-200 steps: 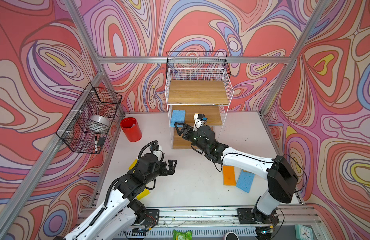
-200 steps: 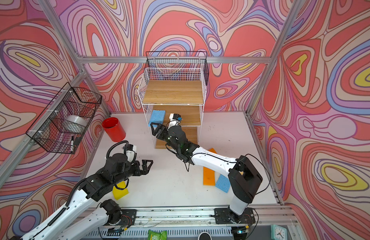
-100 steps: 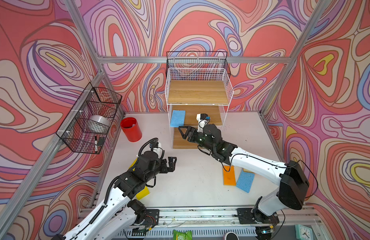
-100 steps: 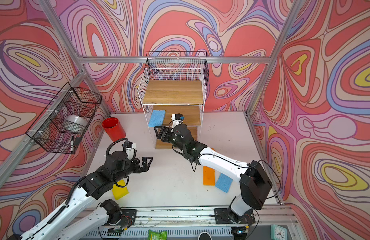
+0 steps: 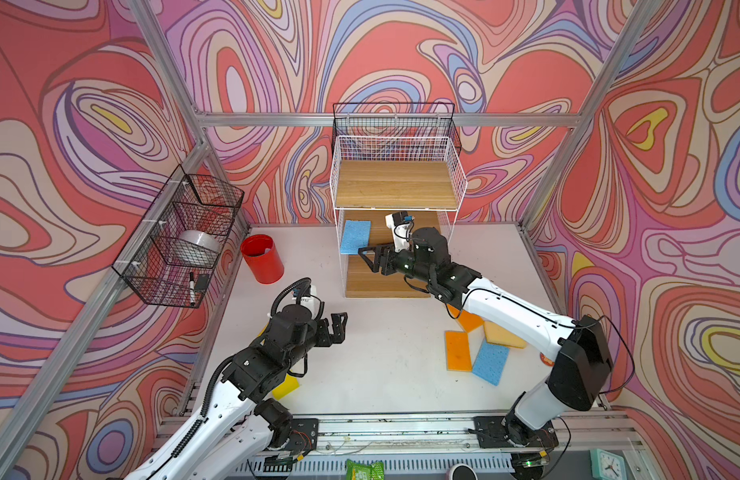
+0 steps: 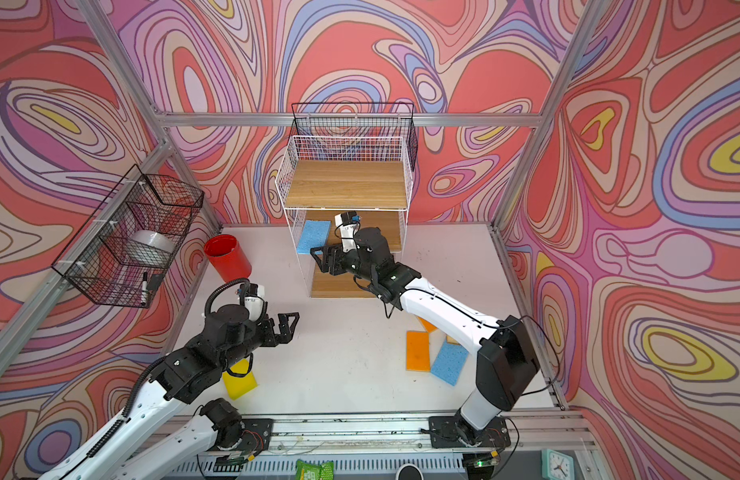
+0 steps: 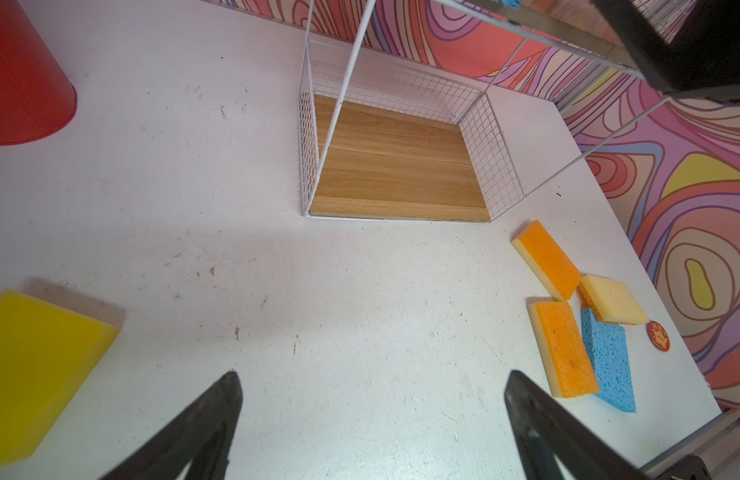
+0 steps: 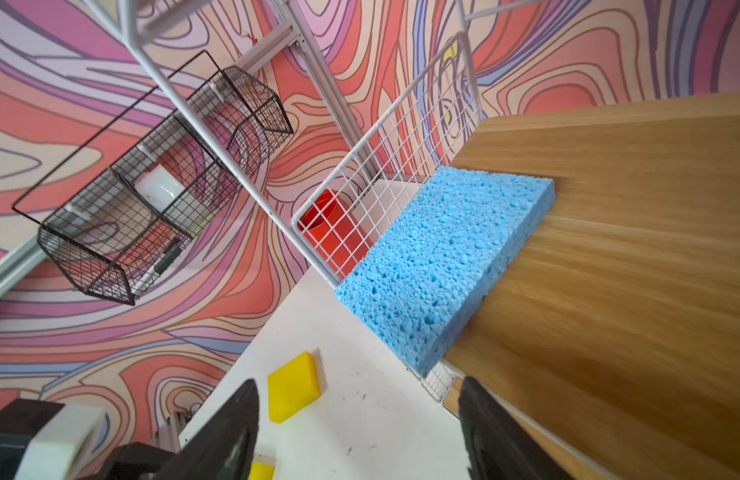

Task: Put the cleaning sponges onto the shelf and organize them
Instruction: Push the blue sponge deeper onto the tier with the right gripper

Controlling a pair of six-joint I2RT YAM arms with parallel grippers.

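The shelf point(image 5: 397, 195) point(image 6: 345, 187) stands at the back. One blue sponge point(image 5: 355, 237) point(image 6: 313, 237) point(image 8: 443, 262) lies on its middle board, overhanging the front edge. My right gripper point(image 5: 370, 259) point(image 6: 322, 259) point(image 8: 360, 384) hovers open and empty just in front of that sponge. Right of centre on the table lie two orange sponges point(image 5: 457, 351) point(image 7: 547, 259), a pale-side-up one point(image 5: 503, 334) and a blue one point(image 5: 491, 361). A yellow sponge point(image 6: 238, 378) point(image 7: 40, 370) sits partly under my left arm. My left gripper point(image 5: 339, 328) point(image 7: 372, 378) hangs wide open over bare table.
A red cup point(image 5: 262, 258) stands left of the shelf. One black wire basket point(image 5: 177, 237) hangs on the left wall, another point(image 5: 395, 124) behind the shelf's top. A small orange disc point(image 7: 659, 336) lies by the sponge pile. The shelf's bottom board point(image 7: 397, 166) is bare.
My right gripper has drawn back slightly from the shelf's front, its arm swinging rightward, and its jaws have narrowed a little. The blue sponge stays on the board. The left arm barely moved.
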